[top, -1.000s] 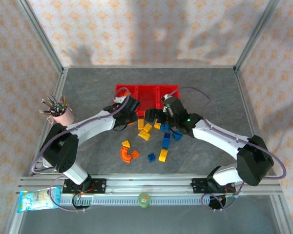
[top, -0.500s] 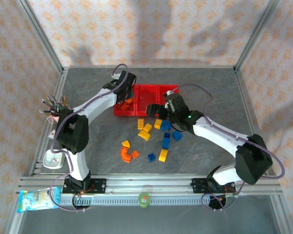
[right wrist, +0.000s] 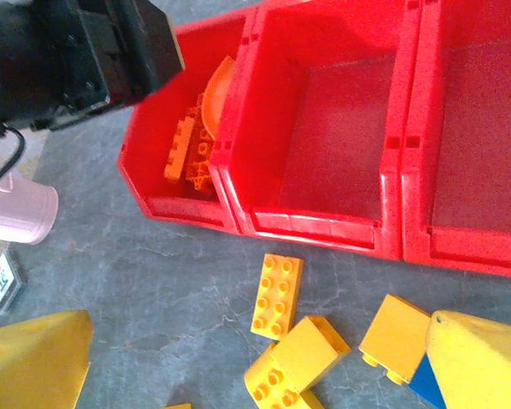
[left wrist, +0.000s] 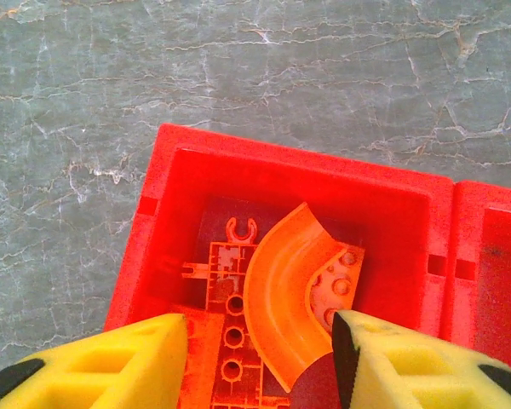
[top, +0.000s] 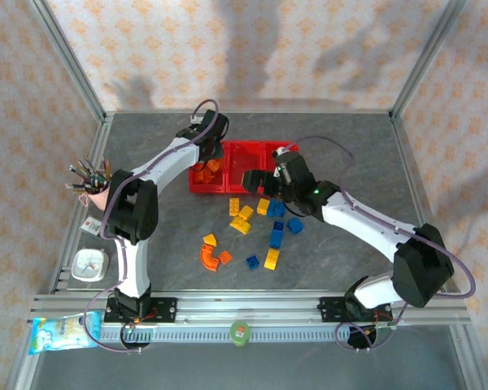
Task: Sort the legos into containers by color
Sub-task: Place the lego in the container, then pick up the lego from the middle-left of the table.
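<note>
1. Containers: three red solid-walled bins joined in a row, mid-counter. The left bin holds orange pieces, among them a curved brick.
2. Left pincer hangs over that bin, jaws apart, gripping nothing. Right pincer gapes wide, empty, above loose bricks.
3. Pink cup stands well left.
4. Legos: orange, yellow and blue, scattered just before the bins.

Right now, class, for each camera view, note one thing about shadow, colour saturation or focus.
Top external: soft arm shadows fall on the back wall. Left wrist: the red bin glows oversaturated, while the table is crisp. Right wrist: the near yellow fingers look blurred; the yellow brick is sharp.
</note>
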Tool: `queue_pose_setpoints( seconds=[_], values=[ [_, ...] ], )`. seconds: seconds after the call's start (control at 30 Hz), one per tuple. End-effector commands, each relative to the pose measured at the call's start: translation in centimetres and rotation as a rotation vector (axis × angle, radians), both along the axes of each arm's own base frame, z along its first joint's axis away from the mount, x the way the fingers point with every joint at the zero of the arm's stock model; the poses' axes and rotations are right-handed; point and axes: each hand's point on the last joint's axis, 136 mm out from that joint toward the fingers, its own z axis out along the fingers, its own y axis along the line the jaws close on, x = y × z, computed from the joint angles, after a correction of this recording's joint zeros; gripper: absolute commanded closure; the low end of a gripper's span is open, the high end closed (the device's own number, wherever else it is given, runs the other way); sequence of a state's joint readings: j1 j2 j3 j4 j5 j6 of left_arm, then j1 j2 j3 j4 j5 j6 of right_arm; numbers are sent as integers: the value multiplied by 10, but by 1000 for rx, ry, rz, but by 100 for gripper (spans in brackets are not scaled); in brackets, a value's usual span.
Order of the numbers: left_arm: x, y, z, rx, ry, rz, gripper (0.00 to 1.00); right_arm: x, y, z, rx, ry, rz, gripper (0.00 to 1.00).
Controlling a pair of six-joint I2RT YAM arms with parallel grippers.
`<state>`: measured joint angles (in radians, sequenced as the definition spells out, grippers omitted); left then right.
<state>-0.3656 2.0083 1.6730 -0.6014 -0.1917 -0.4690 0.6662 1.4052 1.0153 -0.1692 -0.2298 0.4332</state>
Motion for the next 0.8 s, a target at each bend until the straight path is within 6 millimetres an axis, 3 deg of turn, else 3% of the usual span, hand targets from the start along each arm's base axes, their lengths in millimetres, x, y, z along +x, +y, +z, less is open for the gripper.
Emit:
queue_pose_setpoints(
  seconds=[0.0, 0.1, 0.3, 0.6, 0.77],
  values=[
    [-14, 5, 25, 0, 8, -14, 49, 3, -5, 11, -14, -26, -13, 0],
    [-30, 1, 38, -72, -15, -21, 49, 0, -6, 5, -21, -15, -7, 0],
    [-81, 1, 39, -179, -14, -36, 48, -11, -4, -8, -47, 17, 32, 0],
    [-178, 15, 11, -201, 60, 7, 44, -42, 0, -28, -130, 39, 96, 0],
    [-229, 10, -11, -250, 108, 29, 42, -65, 10, -39, -118, 50, 153, 0]
  ],
)
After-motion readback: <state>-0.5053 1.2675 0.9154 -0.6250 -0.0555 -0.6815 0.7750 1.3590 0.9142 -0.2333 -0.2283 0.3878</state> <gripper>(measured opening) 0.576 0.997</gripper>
